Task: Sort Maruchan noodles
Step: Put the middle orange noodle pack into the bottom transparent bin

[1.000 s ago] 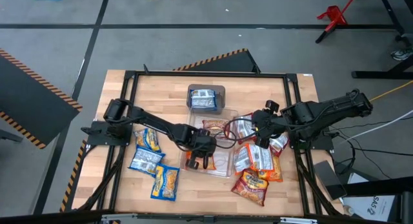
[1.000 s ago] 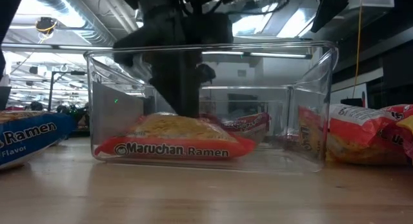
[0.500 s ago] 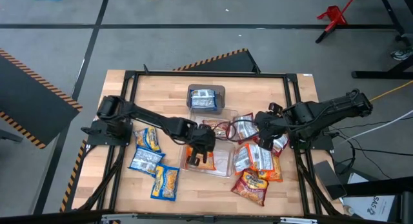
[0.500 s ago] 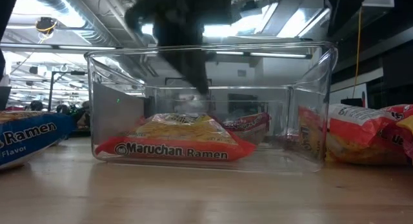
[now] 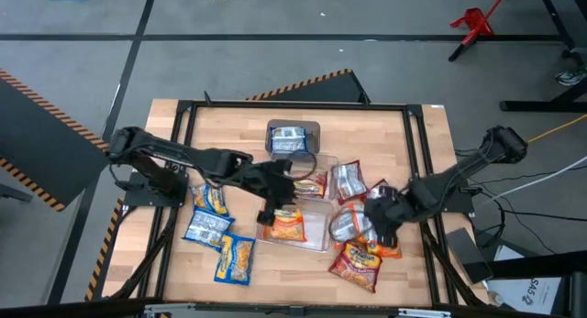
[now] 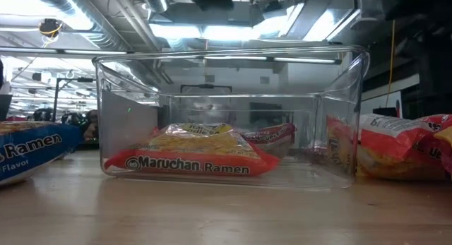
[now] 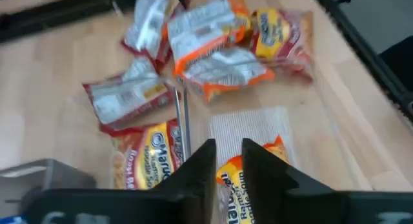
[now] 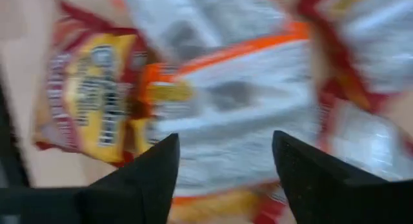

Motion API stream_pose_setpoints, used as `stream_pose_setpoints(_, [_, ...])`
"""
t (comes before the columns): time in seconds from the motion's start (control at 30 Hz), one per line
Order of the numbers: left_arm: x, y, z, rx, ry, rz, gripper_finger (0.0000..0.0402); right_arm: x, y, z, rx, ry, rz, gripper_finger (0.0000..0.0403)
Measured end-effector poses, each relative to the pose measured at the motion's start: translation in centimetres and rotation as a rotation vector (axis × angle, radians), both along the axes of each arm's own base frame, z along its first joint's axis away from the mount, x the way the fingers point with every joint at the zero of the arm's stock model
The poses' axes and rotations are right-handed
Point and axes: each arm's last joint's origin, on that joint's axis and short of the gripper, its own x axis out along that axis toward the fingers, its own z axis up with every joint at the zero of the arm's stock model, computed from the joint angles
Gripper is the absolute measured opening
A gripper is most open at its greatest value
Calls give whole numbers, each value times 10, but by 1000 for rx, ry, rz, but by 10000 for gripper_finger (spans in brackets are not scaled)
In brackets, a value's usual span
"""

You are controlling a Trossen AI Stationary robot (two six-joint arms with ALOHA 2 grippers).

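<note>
So far: sorting looks partly done, judging by what already lies in bins.
Near bin (image 5: 316, 234): a clear bin mid-table holds one orange packet (image 5: 287, 225), lying flat on its floor; the low view shows it alone there.
Far bin (image 5: 293, 126): holds a blue-and-silver packet (image 5: 290, 141).
Blue packets (image 5: 211, 226): three lie loose on the wood at the table's left side, not in any bin.
Right-side heap (image 5: 362, 235): several red, silver and orange packets are piled beside the near bin, unsorted.
Left gripper (image 5: 272, 205): above the near bin's edge, fingers only a narrow gap apart, holding nothing.
Right gripper (image 5: 382, 214): over the heap, fingers spread wide, empty, an orange-edged packet (image 8: 239, 108) between them below.
Left to do: most packets, by my estimate.
</note>
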Motion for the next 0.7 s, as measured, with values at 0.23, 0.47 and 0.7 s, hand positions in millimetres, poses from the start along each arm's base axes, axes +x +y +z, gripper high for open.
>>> stream_pose_setpoints(0.23, [-23,1,34,-13,-125,33,117,2,12,-7,-43,-127,-63,347])
stream_pose_setpoints(0.47, [-31,-7,38,4,-125,29,121,7,27,-29,-128,-58,-29,373])
stream_pose_setpoints(0.7, [-32,-10,37,3,-118,21,122,13,47,-57,-216,76,-17,374])
